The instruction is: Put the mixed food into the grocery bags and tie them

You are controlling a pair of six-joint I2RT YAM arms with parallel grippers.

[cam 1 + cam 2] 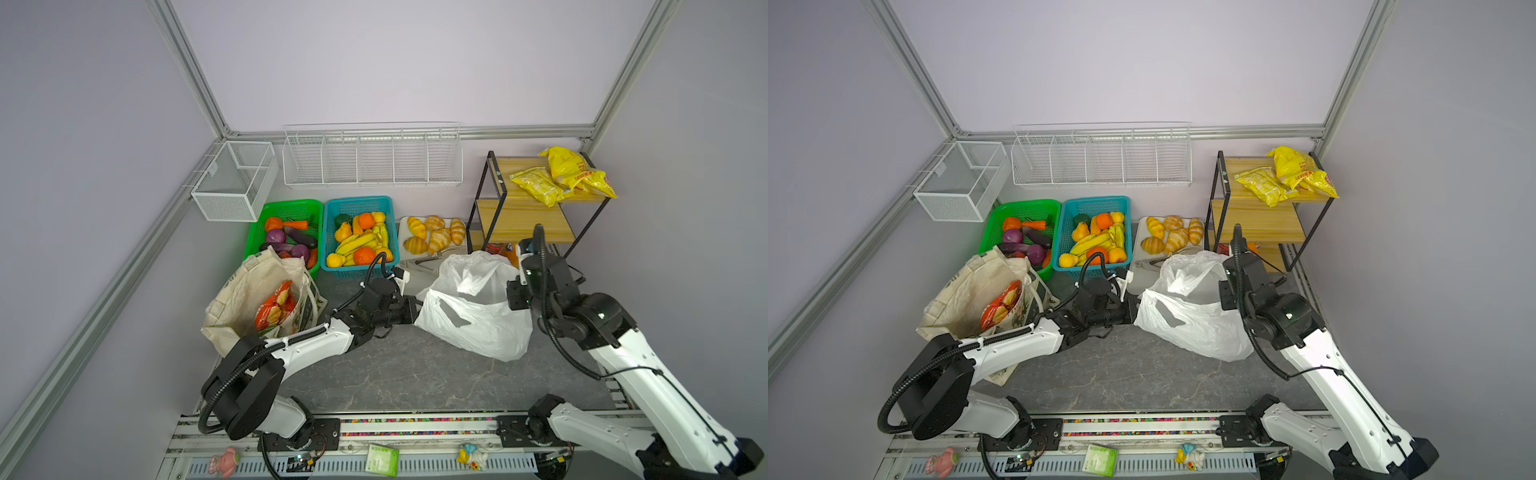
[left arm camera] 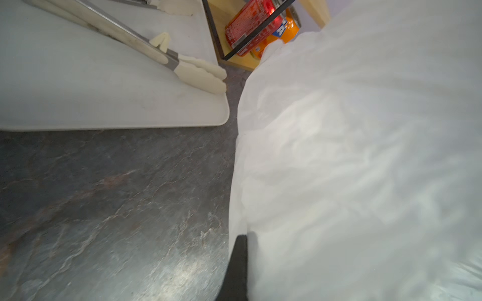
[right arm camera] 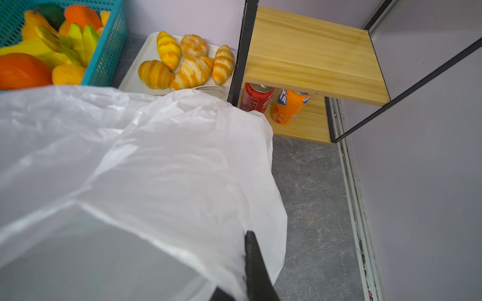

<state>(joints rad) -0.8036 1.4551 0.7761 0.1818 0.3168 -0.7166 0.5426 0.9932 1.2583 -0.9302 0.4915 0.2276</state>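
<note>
Left gripper [image 1: 415, 310] is clamped tight on the plastic carrier bag [image 1: 478, 332], at its edge nearest the canvas tote [image 1: 243, 291]. Right gripper [image 3: 247, 263] pinches closed on the rim farthest from that tote.

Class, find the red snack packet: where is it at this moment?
In both top views the red snack packet stands inside the cream canvas tote on the left, just in front of the green basket.

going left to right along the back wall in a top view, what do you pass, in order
white mesh box → green basket → teal basket → white tray → wooden shelf rack. The long wire rack on the wall spans several of these, so it is left out.
</note>
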